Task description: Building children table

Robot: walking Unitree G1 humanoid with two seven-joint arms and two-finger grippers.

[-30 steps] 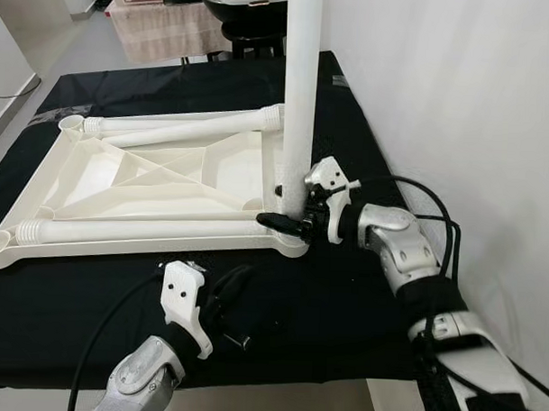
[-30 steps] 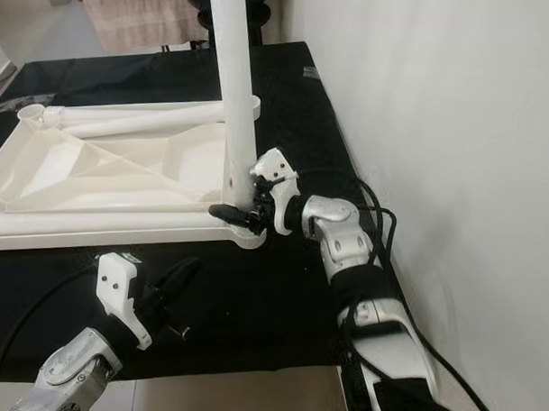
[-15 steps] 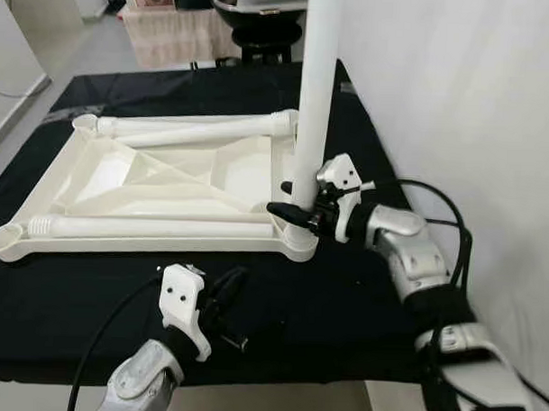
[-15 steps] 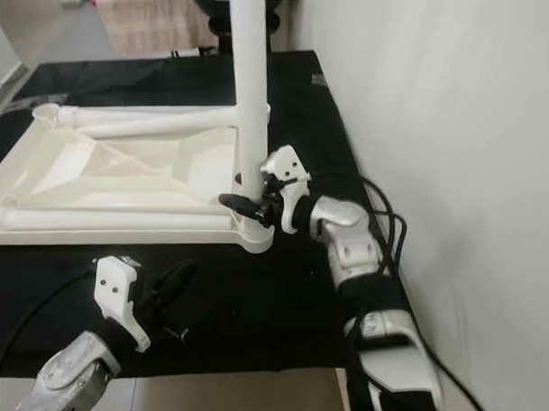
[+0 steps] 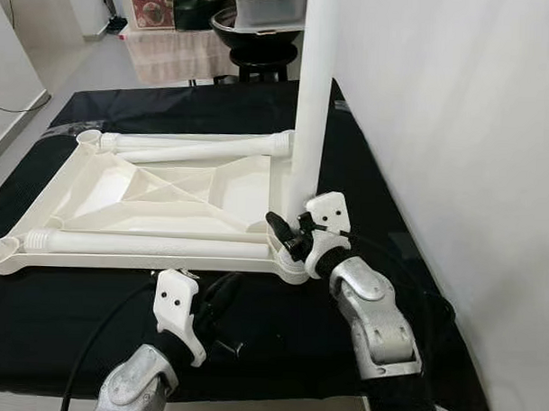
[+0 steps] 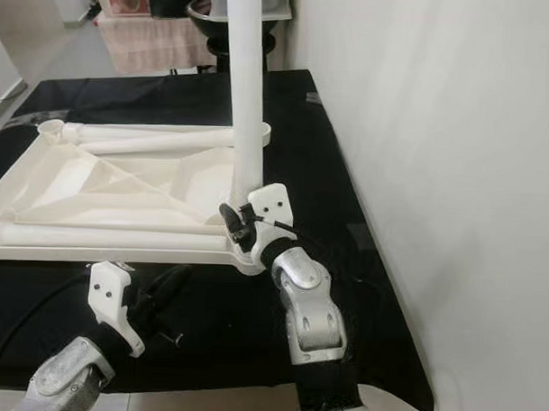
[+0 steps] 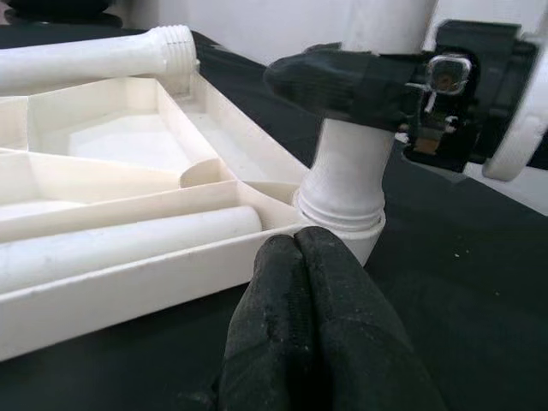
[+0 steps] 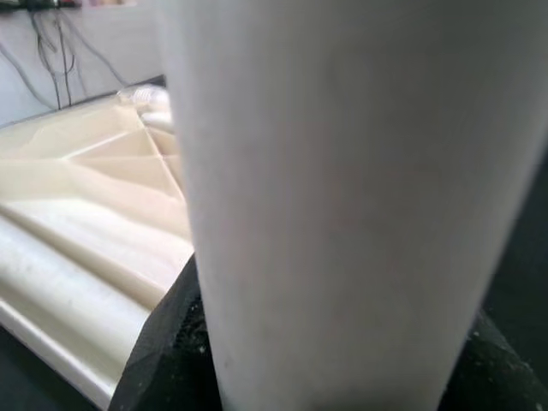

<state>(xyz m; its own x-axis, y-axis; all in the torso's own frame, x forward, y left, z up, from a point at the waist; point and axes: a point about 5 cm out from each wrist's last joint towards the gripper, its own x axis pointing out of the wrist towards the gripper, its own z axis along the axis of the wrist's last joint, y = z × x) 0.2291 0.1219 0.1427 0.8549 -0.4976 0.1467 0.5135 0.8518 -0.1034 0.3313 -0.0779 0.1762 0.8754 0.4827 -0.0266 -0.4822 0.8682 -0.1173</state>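
Right gripper (image 5: 287, 235) still grasping upright table leg (image 5: 312, 99), elbow now swung toward robot, left gripper (image 7: 295, 257) clenched

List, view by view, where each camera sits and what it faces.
Left eye: head, facing down at the tabletop; both arms show.
Right eye: same scene, shifted.
Left wrist: along the shut left gripper, facing the upright leg.
Right wrist: against that leg, right gripper clamped round it.
Shared: leg and tabletop.
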